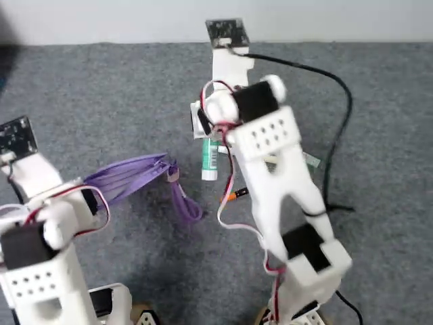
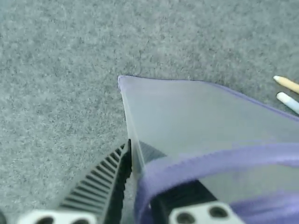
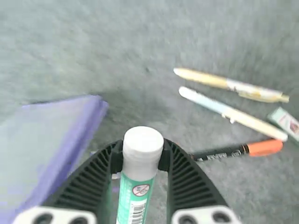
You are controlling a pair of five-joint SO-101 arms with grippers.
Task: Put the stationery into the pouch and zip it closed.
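Observation:
My left gripper [image 2: 131, 151] is shut on the edge of the translucent purple-trimmed pouch [image 2: 196, 121], holding it up off the carpet. In the high view the pouch [image 1: 132, 175] slants up from the left arm, its strap [image 1: 186, 203] trailing on the floor. A white-capped green glue stick [image 3: 141, 149] is clamped in my right gripper [image 3: 142, 151], just beside the pouch's [image 3: 46, 135] end. From above, the glue stick [image 1: 210, 161] hangs below the right gripper [image 1: 206, 135]. On the carpet lie a yellow pen [image 3: 229, 84], a pale blue pen [image 3: 233, 114] and an orange-capped black marker [image 3: 238, 150].
A small green eraser [image 3: 284, 122] lies past the pens. The right arm's black cable [image 1: 342, 115] loops over the grey carpet at the right. The orange marker [image 1: 237, 194] sits under the right arm. Open carpet lies at the far left.

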